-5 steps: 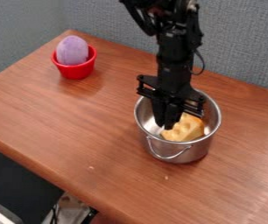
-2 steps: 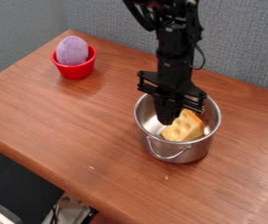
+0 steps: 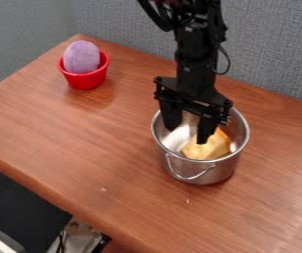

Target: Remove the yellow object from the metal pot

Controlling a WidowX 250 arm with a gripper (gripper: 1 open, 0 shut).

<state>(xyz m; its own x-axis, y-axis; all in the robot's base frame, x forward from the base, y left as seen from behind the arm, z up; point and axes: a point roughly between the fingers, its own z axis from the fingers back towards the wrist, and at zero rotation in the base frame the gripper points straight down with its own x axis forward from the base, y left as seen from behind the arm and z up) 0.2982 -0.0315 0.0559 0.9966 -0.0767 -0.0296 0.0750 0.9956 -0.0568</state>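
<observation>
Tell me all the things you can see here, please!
metal pot: one, shiny silver, on the table toward the right.
yellow object: one, yellow-orange, inside the metal pot.
red bowl: one, red, near the table's far left corner.
purple egg: one, purple, sitting in the red bowl.
table: one, brown wood, under everything.
wall: one, grey, behind the table.
arm: one, black, coming down from the top over the pot.
hand: one, black, fingers spread open, pointing down into the pot above the yellow object.
</observation>
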